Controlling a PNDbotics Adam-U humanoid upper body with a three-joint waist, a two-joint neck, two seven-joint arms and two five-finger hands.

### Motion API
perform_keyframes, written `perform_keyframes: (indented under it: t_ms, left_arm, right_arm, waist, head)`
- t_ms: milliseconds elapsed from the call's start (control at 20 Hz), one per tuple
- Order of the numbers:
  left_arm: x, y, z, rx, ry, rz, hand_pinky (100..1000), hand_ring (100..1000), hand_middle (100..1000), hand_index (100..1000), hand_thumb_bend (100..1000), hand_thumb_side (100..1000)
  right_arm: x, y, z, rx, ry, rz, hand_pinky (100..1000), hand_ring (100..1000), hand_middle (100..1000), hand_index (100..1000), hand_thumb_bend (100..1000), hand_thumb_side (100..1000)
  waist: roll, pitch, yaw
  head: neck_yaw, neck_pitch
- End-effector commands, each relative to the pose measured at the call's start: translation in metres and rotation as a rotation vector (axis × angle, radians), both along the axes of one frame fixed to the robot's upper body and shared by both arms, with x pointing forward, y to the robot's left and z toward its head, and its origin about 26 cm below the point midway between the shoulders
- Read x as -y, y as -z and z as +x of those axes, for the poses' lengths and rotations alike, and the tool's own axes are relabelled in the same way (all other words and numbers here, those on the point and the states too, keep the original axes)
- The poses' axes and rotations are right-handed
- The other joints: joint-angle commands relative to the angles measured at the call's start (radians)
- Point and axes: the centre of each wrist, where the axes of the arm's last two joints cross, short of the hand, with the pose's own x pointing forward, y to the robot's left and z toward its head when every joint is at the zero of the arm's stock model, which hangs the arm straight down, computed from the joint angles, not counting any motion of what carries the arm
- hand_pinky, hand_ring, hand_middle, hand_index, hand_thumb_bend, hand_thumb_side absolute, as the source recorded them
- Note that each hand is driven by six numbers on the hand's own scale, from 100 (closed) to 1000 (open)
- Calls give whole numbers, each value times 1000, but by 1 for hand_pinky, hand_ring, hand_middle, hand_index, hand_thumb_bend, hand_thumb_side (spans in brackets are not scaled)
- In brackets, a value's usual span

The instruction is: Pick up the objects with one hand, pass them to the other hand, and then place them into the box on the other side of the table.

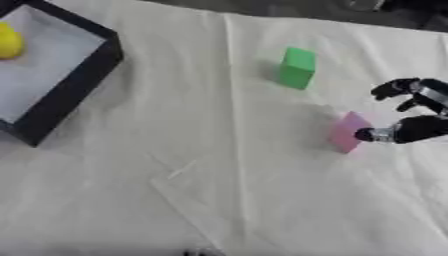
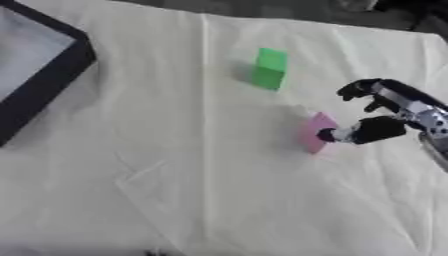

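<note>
The right hand (image 2: 378, 126) comes in from the right edge of the tabletop (image 1: 245, 200), and one dark fingertip hovers above the pink block (image 2: 317, 132); the other fingers are curled above, apart from the block, so the hand is not closed on it yet. The pink block stands on the cloth near the right edge, tilted a little toward the hand as far as I can see. It looks like a small, light and stiff block with flat, smooth faces, maybe foam or wood, so I think it will not bend or break, but it may slide or tip when pushed from one side only. The best hold seems to be on two opposite flat faces, thumb against fingers. Farther from the hand, toward the far edge, the green block (image 1: 297, 67) stands upright, well apart from the pink one. At the far left corner lies the box (image 1: 83, 82), black walls and pale inside, with a yellow thing (image 1: 9, 42) in it. The left hand does not show.
</note>
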Motion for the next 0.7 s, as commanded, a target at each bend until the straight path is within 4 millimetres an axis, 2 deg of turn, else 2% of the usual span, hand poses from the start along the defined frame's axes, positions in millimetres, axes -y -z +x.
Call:
perform_keyframes:
  t_ms: [50,700]
  left_arm:
    - [-1,-7,-2,23,-5,18,884,650,599,746,100,539]
    - [-3,-5,-1,15,-17,18,883,649,596,745,100,543]
  right_arm:
    - [5,-6,2,4,6,-36,791,927,777,846,699,397]
    - [4,0,4,-53,-3,-62,812,921,782,846,708,427]
  waist:
    - [3,-17,0]
    - [0,-14,0]
  head:
    - [-5,7]
    - [-5,22]
